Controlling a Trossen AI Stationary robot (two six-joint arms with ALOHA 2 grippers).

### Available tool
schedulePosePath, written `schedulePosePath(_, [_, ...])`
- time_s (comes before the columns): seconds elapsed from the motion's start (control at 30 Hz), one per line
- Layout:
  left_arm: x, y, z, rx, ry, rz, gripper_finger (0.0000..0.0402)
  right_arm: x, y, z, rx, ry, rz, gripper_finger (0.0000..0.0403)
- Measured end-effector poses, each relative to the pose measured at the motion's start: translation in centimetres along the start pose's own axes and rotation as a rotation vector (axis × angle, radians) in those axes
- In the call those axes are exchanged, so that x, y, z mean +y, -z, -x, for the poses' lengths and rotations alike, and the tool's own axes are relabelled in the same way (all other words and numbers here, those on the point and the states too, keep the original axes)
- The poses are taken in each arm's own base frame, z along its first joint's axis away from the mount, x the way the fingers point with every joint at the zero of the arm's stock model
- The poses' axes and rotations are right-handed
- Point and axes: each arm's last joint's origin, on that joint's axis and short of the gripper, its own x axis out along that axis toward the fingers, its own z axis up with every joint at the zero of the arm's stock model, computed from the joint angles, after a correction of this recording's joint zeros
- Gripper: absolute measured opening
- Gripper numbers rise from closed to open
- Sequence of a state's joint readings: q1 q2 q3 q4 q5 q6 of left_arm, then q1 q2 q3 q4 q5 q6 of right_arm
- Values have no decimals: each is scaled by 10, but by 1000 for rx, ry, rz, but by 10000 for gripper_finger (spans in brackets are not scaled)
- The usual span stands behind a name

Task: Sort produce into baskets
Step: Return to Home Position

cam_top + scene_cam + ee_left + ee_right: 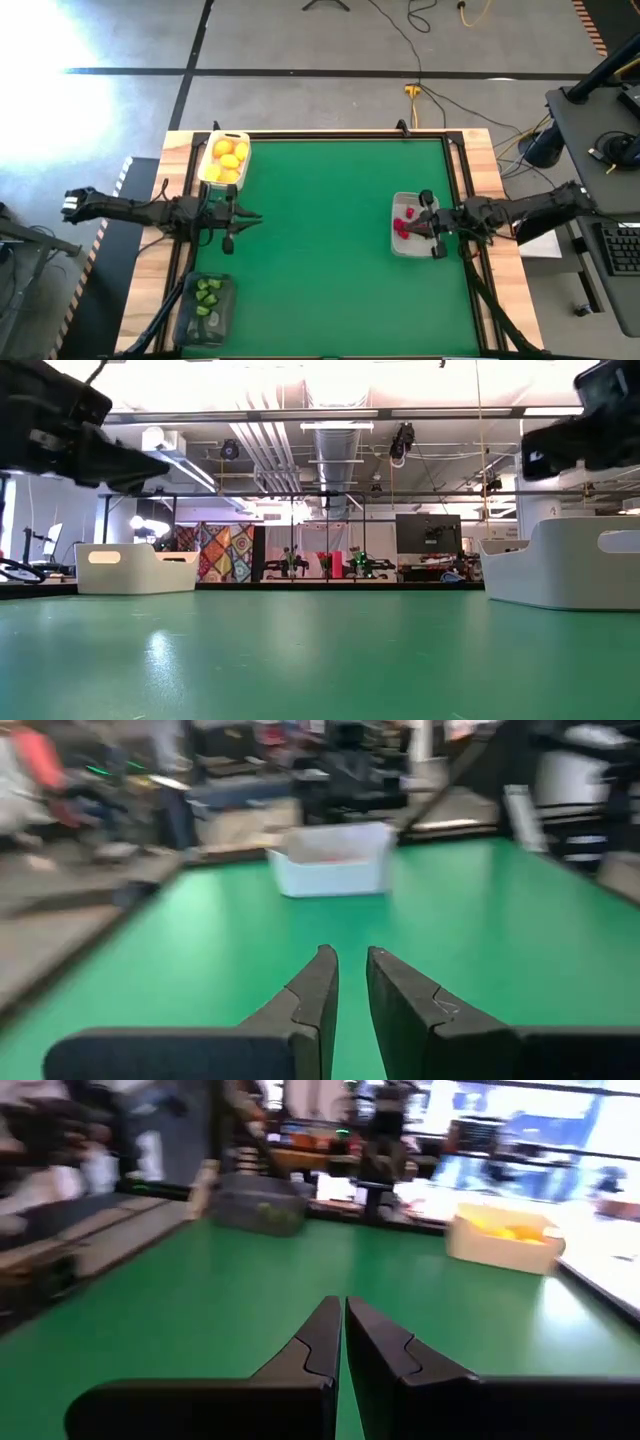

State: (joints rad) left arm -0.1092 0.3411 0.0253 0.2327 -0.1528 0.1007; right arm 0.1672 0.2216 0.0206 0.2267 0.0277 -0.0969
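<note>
All produce looks sorted, so what remains is, I judge, pulling the arms back. Places are given from the mat (320, 270).

The right gripper (408, 229) hangs over the grey basket (399, 247) at the mat's right edge. Its fingers are almost touching and hold nothing. The basket holds the red pieces (404, 222), and its long axis runs along that edge, across the arm's line. A straight retreat off the mat's right side therefore crosses the basket's outer wall, so height matters.

The left gripper (250, 217) sits at the mat's left edge, narrow and empty. It is between the white basket (209, 150) of lemons (228, 160) at the far-left corner and the dark basket (226, 322) of green pieces (208, 296) at the near-left corner.

From above I cannot tell whether the right fingertips clear the rim. The low view cuts off both grippers and hides what the baskets hold.
</note>
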Motion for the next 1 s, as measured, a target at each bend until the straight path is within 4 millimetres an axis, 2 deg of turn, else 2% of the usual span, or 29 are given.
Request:
schedulePosePath(0.07, [1,5,3,7,52,34,42,-1,-5,6,-15,-71,6,13])
schedulePosePath(0.13, [5,6,6,11,34,53,42,-1,-6,12,-45,-111,35,13])
schedulePosePath(0.3, [12,1,14,-60,-68,41,42,-7,3,14,-20,-8,24,13])
schedulePosePath(0.43, [11,1,19,-80,-40,46,42,-10,5,15,0,78,8,13])
schedulePosePath(1.0, [10,1,19,-77,-10,81,42,-11,9,12,53,90,-4,13])
